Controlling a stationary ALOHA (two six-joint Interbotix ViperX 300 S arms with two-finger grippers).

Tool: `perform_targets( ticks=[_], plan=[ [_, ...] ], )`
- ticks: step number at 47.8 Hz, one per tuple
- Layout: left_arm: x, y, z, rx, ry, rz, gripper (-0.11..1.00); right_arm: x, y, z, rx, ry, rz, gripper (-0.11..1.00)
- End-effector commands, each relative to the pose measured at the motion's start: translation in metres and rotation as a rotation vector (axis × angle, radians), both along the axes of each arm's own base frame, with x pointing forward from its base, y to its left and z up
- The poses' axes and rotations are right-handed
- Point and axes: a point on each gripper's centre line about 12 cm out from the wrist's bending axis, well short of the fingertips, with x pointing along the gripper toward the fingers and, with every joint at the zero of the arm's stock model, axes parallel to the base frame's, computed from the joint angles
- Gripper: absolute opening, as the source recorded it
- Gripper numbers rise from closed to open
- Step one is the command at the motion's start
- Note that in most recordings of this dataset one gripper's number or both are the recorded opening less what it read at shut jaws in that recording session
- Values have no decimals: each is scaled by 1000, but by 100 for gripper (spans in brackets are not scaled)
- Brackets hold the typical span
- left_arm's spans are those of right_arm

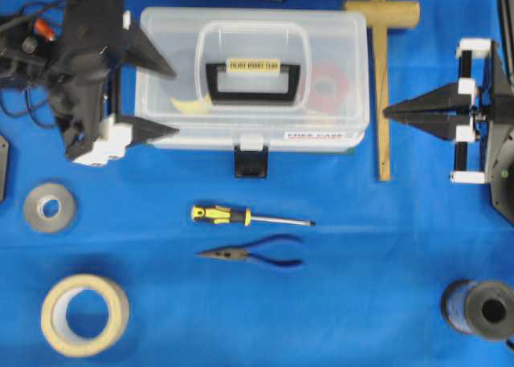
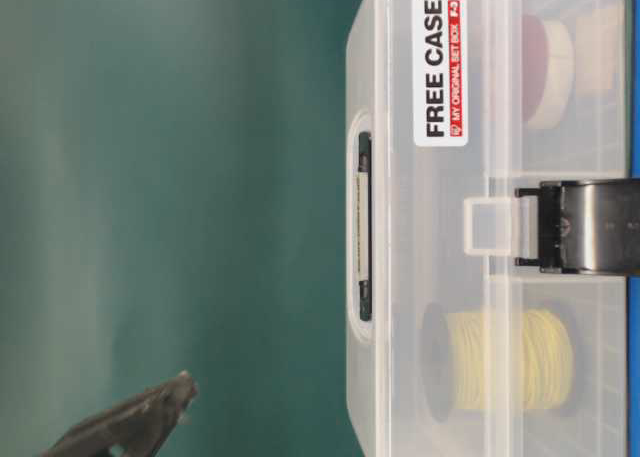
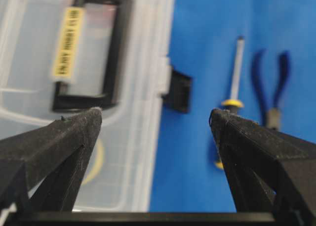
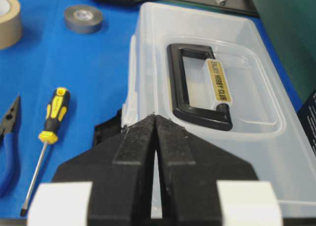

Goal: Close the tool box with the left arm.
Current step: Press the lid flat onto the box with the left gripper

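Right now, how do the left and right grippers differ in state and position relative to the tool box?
The left gripper has its jaws spread wide and empty, while the right gripper has its fingers pressed together. The left gripper's fingertips reach the left end of the tool box; the right gripper sits just off the box's right end, beside the wooden mallet. Both are black with pointed wedge fingers, and neither holds anything.
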Motion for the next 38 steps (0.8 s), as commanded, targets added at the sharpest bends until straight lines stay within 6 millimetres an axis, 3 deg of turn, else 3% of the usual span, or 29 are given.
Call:
perform_targets(
  ticks=[1,9,20,38],
  plan=[
    [-11,-6,14,5,-90,-16,89,2,0,4,-2,-9,-1,0],
    [-38,-16,13,13,-228,-39,89,2,0,3,-1,-6,-1,0],
    [-81,-22,-5,22,-429,-53,89,2,0,3,0,-5,-1,0],
    [-135,-22,-66,10,-563,-39,89,2,0,2,3,-3,-2,0]
  ],
)
